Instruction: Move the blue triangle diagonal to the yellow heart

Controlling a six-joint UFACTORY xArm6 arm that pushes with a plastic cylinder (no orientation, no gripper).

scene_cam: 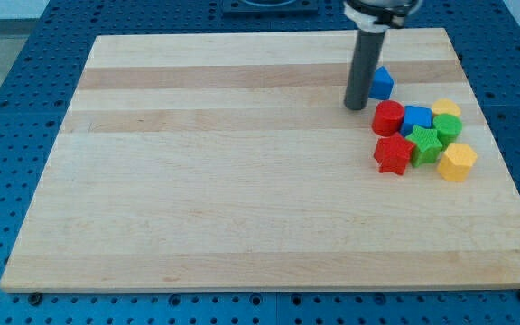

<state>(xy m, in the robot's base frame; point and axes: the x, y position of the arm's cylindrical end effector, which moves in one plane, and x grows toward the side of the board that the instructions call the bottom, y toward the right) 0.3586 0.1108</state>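
Observation:
The blue triangle [382, 83] sits at the upper right of the wooden board [242, 181]. My tip [357, 106] is just left of it and slightly below, close to or touching its left side. The yellow heart [446, 110] lies to the triangle's lower right, at the top right of a cluster of blocks, partly hidden by the green block below it.
The cluster below the triangle holds a red cylinder [387, 117], a blue cube [416, 118], a green cylinder [448, 129], a green star [425, 144], a red star [392, 154] and a yellow hexagon [457, 162]. The board's right edge runs close by.

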